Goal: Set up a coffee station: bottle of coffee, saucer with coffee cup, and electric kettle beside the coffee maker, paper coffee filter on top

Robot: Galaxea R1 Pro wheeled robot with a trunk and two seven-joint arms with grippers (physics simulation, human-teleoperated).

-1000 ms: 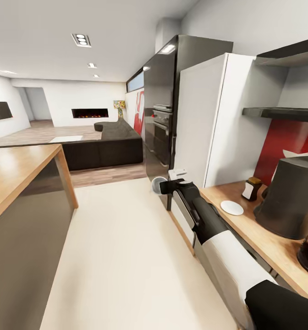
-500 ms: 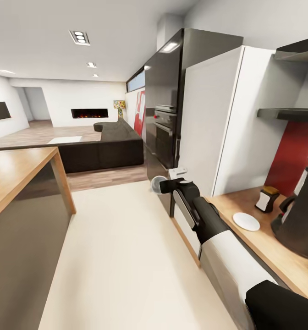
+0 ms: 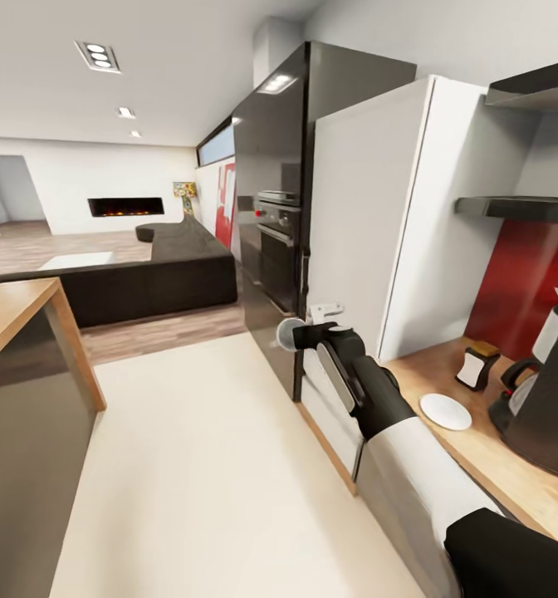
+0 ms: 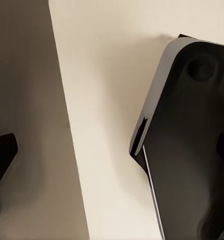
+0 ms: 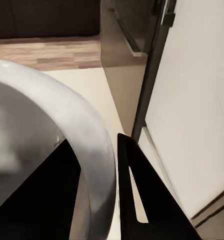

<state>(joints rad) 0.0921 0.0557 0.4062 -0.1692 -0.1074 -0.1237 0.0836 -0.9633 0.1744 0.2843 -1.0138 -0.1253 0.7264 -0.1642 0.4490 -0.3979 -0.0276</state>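
view has swung right since earlier | right gripper (image 3: 289,335) clamps cup (image 3: 286,334) | bottle (image 3: 477,364), saucer (image 3: 445,411) on counter (image 3: 478,461), right of frame | kettle at far right | left gripper unclear

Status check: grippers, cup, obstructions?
Right gripper shut on the coffee cup, off the countertop. Left gripper open, over floor. Saucer bare; path looks clear.
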